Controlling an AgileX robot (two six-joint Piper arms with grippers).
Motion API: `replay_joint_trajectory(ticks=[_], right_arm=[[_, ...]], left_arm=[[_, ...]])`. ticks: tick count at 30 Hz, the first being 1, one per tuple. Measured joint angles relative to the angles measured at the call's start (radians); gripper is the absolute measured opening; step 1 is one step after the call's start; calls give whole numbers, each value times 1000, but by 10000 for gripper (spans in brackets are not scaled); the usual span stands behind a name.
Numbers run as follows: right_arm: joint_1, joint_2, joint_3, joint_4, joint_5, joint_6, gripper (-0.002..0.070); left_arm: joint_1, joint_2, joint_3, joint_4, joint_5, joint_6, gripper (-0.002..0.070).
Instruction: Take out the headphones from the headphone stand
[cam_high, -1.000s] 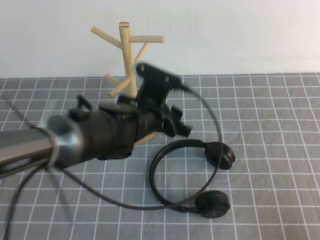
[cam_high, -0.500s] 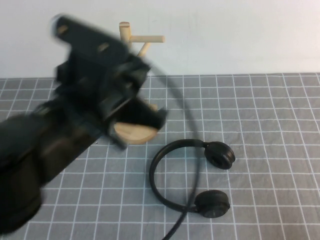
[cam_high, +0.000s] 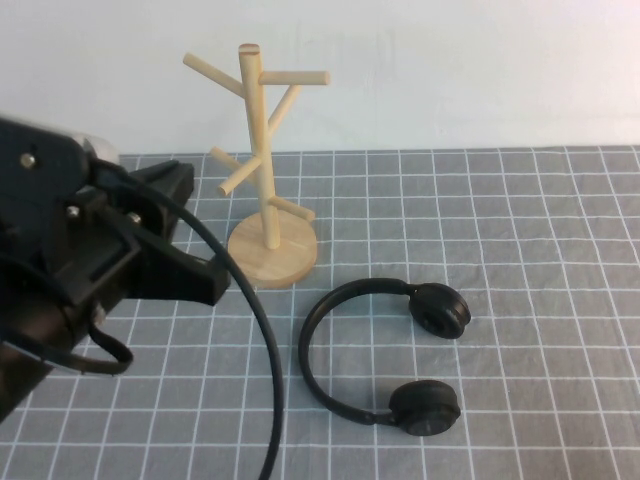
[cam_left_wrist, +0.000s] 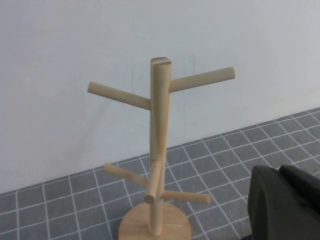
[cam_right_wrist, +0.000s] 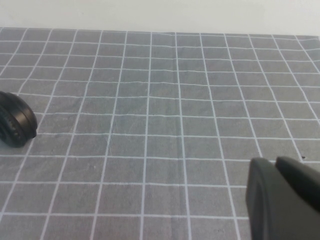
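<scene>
1. Headphones (cam_high: 385, 350) lie flat on the bench (cam_high: 560, 250), near the bare stand (cam_high: 268, 160).
2. Left gripper (cam_high: 190, 275) has withdrawn leftward, fingers clenched on nothing.
3. Right gripper (cam_right_wrist: 282, 200): low over bare bench; fingers shut on nothing.
4. Removal appears complete.

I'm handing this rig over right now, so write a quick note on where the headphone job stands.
Left gripper: shut, holding nothing, up at the table's left near the stand.
Right gripper: low over bare mat; one ear cup shows in its wrist view.
Headphones: flat on the mat, in front and to the right of the stand, not touching it.
Done: headphones are off the stand, its pegs bare.
Left: probably just parking the arms.
</scene>
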Motion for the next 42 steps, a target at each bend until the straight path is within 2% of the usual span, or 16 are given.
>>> replay_joint_trajectory(ticks=[12,14,16,21,24,27,31,35,42], right_arm=[[0,0,0,0,0,1,-8],[0,0,0,0,0,1,-8],[0,0,0,7,0,1,-8],[0,0,0,0,0,1,-8],[0,0,0,0,0,1,-8],[0,0,0,0,0,1,-8],[0,0,0,7,0,1,-8],[0,0,0,7,0,1,-8],[0,0,0,7,0,-2,-8]], left_arm=[[0,-1,75,26,-56,-38,-3],[0,-15,108,72,-88,-111,-3],[0,-34,160,141,-140,-245,-3],[0,-88,303,426,-230,-571,-3],[0,-115,357,537,-241,-667,-3],[17,-138,403,586,-256,-717,-3],[115,-184,449,660,-296,-771,-3],[283,-277,470,769,-278,-860,-3],[618,-494,477,1042,62,-997,-3]])
